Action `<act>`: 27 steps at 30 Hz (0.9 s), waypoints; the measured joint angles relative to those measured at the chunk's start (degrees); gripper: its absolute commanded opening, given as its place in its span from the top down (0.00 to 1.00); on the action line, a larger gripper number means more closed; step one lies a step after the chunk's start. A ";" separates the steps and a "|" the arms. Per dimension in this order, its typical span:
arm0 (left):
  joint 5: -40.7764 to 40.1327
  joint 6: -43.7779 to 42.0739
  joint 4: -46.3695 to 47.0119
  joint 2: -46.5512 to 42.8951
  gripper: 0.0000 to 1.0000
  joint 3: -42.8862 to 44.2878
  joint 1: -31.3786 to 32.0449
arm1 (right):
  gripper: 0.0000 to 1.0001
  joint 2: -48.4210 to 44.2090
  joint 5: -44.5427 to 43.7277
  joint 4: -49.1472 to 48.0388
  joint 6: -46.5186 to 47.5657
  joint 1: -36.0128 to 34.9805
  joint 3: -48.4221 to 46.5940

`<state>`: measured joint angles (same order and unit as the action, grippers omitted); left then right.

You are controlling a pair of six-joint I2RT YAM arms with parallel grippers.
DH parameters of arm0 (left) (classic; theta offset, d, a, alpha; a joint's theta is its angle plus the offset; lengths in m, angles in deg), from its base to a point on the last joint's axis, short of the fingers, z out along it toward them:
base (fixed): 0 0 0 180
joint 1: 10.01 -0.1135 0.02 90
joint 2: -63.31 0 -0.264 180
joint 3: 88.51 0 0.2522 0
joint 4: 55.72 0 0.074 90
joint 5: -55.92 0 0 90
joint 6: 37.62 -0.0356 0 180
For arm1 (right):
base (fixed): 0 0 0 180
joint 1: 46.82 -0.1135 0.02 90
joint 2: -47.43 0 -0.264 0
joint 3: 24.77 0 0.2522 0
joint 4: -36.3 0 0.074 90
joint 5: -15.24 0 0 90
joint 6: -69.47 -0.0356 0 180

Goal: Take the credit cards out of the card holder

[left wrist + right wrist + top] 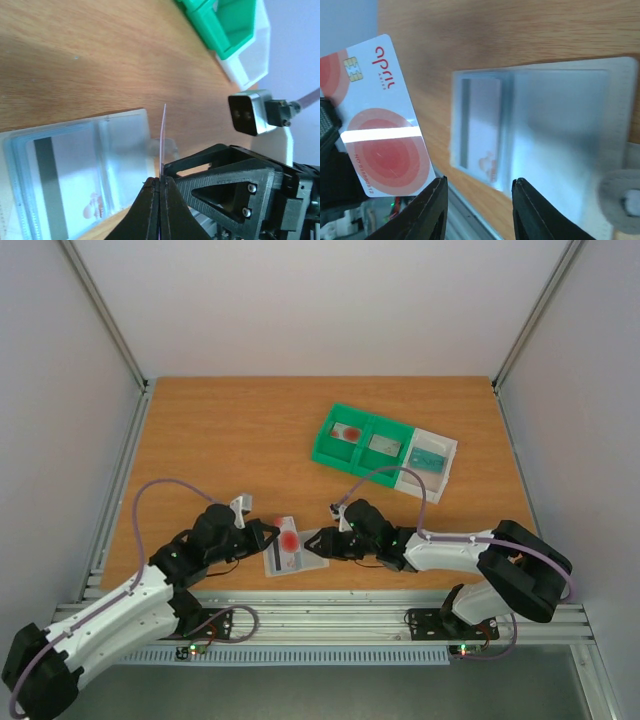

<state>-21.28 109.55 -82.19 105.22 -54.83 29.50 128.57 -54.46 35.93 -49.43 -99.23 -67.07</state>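
From above you see only a bit of the card holder (283,565), because the red-circle card (289,538) and both grippers sit over it. It lies open and flat on the table (220,430), near the front edge, between the two arms. In the left wrist view the red-circle card (163,132) is just a thin line, since you look at it from the side, and the card holder (125,140) is cut off at the left and bottom. In the right wrist view the card holder (560,125) is blurry and runs off the right side, with its small tab (625,195) fuzzy in the corner. The striped card (480,127) sits inside one pocket of the card holder, behind a foggy cover, so you can make out its dark stripe and a red smudge but no words. The green tray (335,458) and the white tray (452,458) sit side by side at the back right, and the small things in them are too tiny to name. Your left gripper (161,181) is clenched tight on the red-circle card and holds it up above the table. Your right gripper (480,181) has its fingers spread apart with nothing between them; it hangs at the right side of the card holder, and it does not touch it
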 measured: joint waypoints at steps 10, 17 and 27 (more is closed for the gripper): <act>2.84 2.64 1.11 -5.90 1.00 0.02 0.00 | 0.66 8.52 8.72 -28.94 -11.82 0.00 4.31; 3.08 3.06 0.90 -6.01 1.00 -0.24 0.00 | 0.71 21.38 10.86 -53.57 -20.98 0.00 7.50; 3.39 4.24 2.16 -7.04 1.00 -0.44 -0.02 | 0.57 18.78 10.82 -58.01 -22.38 0.07 10.16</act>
<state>-17.89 113.79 -80.03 98.18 -55.27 29.47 147.35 -43.65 -22.08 -71.82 -99.16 -56.91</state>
